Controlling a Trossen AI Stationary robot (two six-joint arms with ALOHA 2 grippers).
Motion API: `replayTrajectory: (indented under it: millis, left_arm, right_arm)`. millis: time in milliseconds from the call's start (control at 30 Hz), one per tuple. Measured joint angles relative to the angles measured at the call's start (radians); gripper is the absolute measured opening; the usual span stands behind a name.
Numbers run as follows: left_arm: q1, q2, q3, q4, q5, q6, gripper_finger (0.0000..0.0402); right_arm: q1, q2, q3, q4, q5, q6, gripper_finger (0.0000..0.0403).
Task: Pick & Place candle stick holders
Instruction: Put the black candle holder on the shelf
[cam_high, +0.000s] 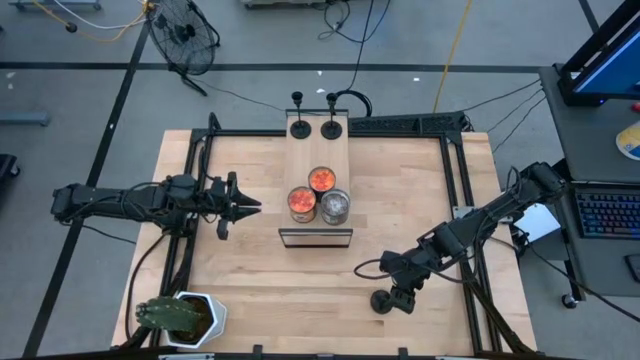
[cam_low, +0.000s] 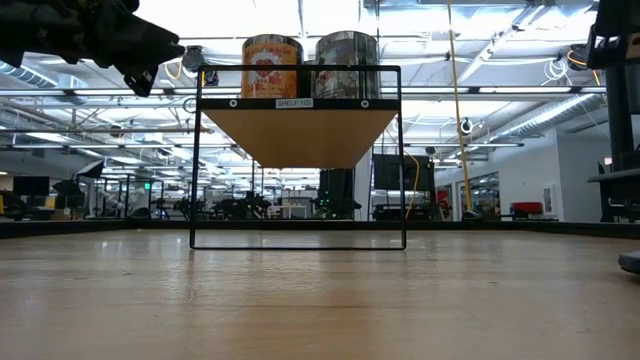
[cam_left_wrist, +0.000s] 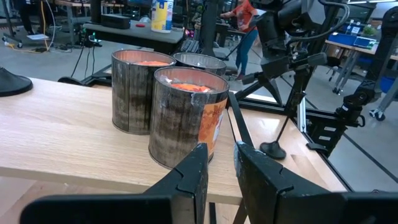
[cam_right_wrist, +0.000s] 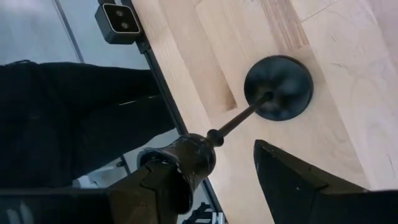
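**Pale wood, dull tin, black metal**

The table (cam_high: 250, 290) is pale wood with a smooth, faintly shiny grain. The shelf (cam_high: 317, 140) has a board of the same light wood in a thin black metal frame. The three cans (cam_left_wrist: 180, 118) look like dull, streaked tin, one with a worn orange paper label. The candle holder (cam_right_wrist: 277, 88) near the table's edge is black with a soft sheen. The plant pot (cam_high: 205, 318) looks glossy white.

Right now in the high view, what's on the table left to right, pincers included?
Potted plant → left pincer → three jars on the shelf → right pincer, at a candle stick holder on the table.
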Motion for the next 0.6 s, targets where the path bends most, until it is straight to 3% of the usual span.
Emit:
replayTrajectory:
  millis: [600]
  left_arm:
    - [0.000,0.000,0.000,0.000,-0.002,-0.001,0.0088]
  right_arm:
    - [-0.009,0.002,-0.001,0.021,-0.013,-0.022,0.0183]
